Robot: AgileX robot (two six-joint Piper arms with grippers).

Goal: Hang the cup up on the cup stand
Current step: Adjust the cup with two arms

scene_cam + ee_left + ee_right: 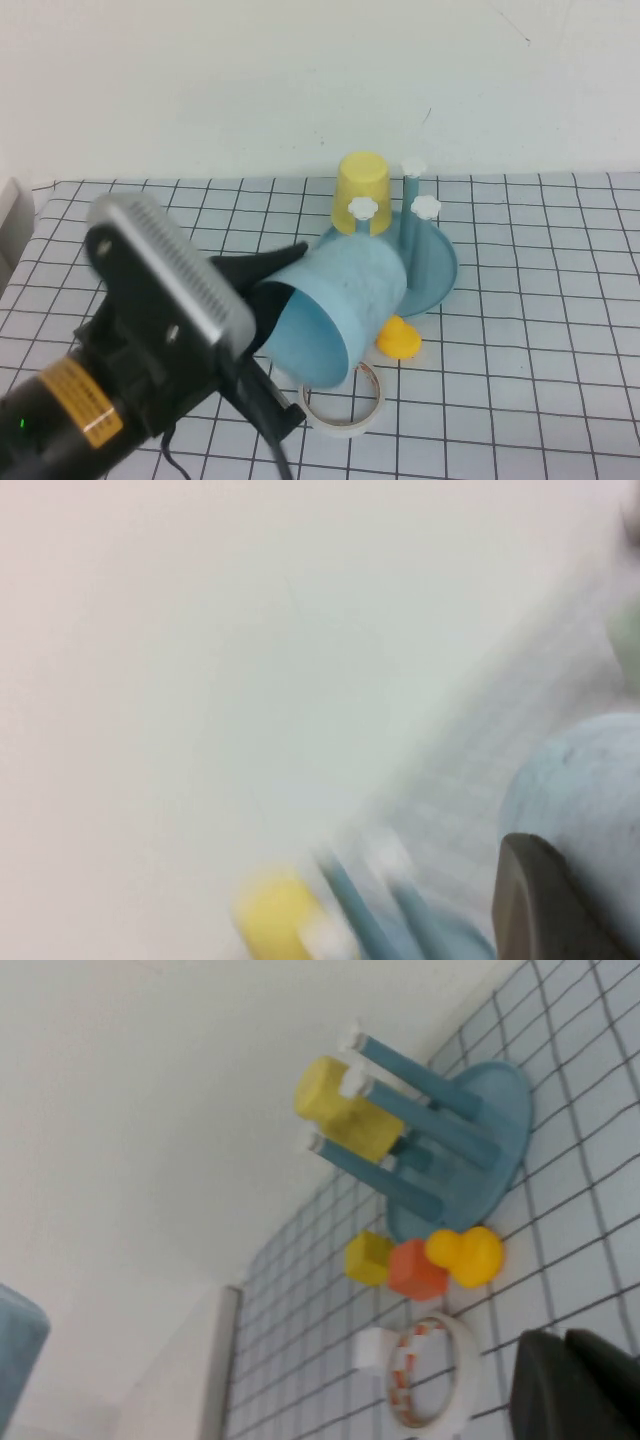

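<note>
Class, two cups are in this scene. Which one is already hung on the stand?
The yellow cup, upside down over a peg of the cup stand. The light blue cup is in the left gripper, tilted above the table. The right gripper is empty.

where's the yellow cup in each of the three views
High view: the yellow cup sits upside down on a peg of the cup stand, beyond the light blue cup in the left gripper.
Left wrist view: yellow blur near the lower edge.
Right wrist view: yellow cup on the stand's pegs; right gripper at the corner.
Shared landmark: the cup stand.
</note>
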